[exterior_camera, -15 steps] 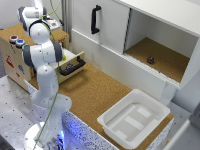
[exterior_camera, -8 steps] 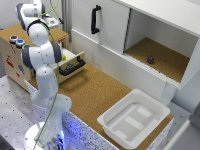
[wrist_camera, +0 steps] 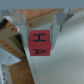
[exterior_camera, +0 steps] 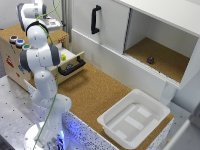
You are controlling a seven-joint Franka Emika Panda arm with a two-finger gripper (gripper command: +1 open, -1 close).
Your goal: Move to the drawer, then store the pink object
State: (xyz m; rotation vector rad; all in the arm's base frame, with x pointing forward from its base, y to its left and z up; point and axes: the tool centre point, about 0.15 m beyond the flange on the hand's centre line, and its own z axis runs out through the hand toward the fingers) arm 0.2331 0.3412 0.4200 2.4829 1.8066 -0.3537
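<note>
In the wrist view my gripper (wrist_camera: pixel 39 32) is shut on the pink object (wrist_camera: pixel 39 44), a pink-red cube with dark letters on its face, held between both fingers. In the exterior view the gripper (exterior_camera: pixel 51 23) hangs over the top of the light-brown wooden cabinet (exterior_camera: pixel 12 60) at the exterior view's left, and the cube is too small to make out there. The drawer (exterior_camera: pixel 70 64) with its black bar handle stands pulled open, below the gripper and to its exterior-view right. Something small and yellow lies inside it.
A white plastic tub (exterior_camera: pixel 134 120) stands on the cork floor at the front right. A tall white cupboard door with a vertical black handle (exterior_camera: pixel 95 19) is behind. An open compartment holds a small dark object (exterior_camera: pixel 150 60). Coloured round things (exterior_camera: pixel 17 41) sit on the cabinet top.
</note>
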